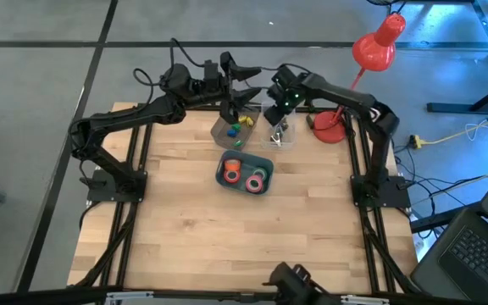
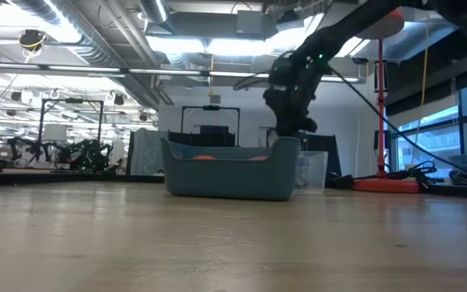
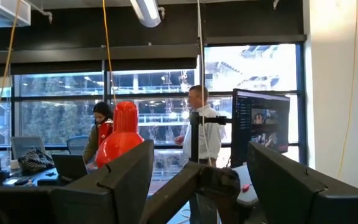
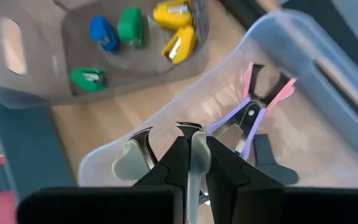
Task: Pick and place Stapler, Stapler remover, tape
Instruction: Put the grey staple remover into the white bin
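My right gripper (image 1: 280, 103) hangs over the clear bin (image 1: 280, 134) at the table's far side, shut on a pale grey-green staple remover (image 4: 132, 160). A pink-and-purple staple remover (image 4: 253, 106) lies on the bin's floor. Small blue, green and yellow staplers (image 4: 131, 26) lie in the grey bin (image 1: 230, 129) beside it. Red and green tape rolls (image 1: 252, 178) lie in the blue-grey bin (image 1: 227, 165). My left gripper (image 1: 246, 85) is raised above the far edge, open with nothing between its fingers (image 3: 117, 186). My right gripper pinches one pale handle (image 4: 191, 163) of the staple remover between its two fingers, coming slanting down from above. The other handle and the metal claws (image 4: 145, 140) stick out beside the fingers. The remover is lifted clear, above the clear bin.
A red desk lamp (image 1: 378, 47) stands on its base (image 1: 327, 127) at the table's far right corner. The three bins cluster at the far middle; the wooden table (image 1: 227, 246) stretches bare toward the near edge. People stand in the room beyond.
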Robot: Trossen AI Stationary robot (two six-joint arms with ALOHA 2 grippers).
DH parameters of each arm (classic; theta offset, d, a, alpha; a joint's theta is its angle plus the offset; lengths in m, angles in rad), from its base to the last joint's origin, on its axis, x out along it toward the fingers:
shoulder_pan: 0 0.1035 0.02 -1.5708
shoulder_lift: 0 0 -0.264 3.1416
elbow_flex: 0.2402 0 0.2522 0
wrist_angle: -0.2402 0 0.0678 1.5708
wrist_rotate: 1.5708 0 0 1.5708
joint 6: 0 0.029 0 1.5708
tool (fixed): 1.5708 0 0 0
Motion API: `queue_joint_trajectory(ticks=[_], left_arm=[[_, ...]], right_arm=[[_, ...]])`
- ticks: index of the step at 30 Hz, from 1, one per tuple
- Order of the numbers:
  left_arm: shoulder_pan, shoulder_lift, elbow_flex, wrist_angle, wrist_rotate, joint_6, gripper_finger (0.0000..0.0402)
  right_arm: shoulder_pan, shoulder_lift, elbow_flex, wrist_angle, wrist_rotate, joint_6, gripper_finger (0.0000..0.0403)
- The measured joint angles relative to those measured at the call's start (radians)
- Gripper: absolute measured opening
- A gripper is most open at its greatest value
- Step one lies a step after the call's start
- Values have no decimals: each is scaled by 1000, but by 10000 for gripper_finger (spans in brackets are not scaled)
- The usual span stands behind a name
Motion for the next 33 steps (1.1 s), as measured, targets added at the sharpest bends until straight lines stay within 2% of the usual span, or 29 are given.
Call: queue_joint_trajectory(ticks=[14, 25, 27, 33], left_arm=[[-1, -7, 0, 2, 6, 0, 246], [-1, -7, 0, 7, 7, -12, 246], [-1, -7, 0, 8, 7, -21, 246], [-1, -7, 0, 8, 8, -23, 246]], right_arm=[[52, 92, 0, 19, 64, -19, 30], [101, 92, 0, 16, 181, -11, 32], [104, 92, 0, 16, 186, 3, 55], [103, 92, 0, 15, 179, 42, 186]])
